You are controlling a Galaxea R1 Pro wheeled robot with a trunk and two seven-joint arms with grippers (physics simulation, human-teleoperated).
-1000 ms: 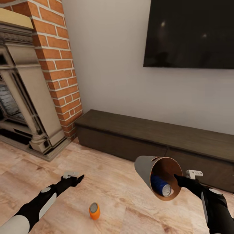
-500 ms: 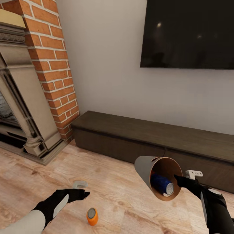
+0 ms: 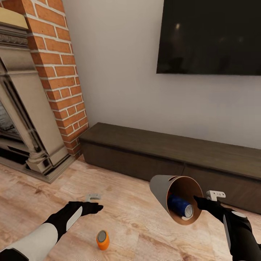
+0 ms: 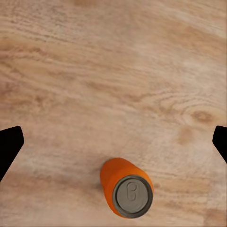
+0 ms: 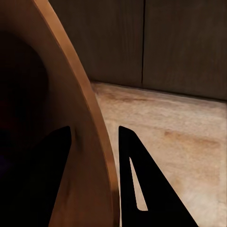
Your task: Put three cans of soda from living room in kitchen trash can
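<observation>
An orange can of soda [image 3: 102,240] stands upright on the wood floor, grey top up; it also shows between the finger tips in the left wrist view as the orange can [image 4: 126,187]. My left gripper [image 3: 97,205] hovers open just above and behind it, fingers spread wide. My right gripper [image 3: 197,200] is shut on the rim of the tash can [image 3: 163,192], held off the floor and tipped so its brown inside faces me. A dark blue can [image 3: 179,206] lies inside it. The bin's wall [image 5: 80,142] sits between the right fingers.
A long low dark wood cabinet [image 3: 174,154] runs along the wall behind, under a black TV [image 3: 210,36]. The brick fireplace [image 3: 40,94] with its stone hearth stands at the left. Light wood floor [image 3: 137,221] spreads around the can.
The head view has shifted slightly right. My left arm has reached forward and lower toward the orange can. The right arm and bin have held still.
</observation>
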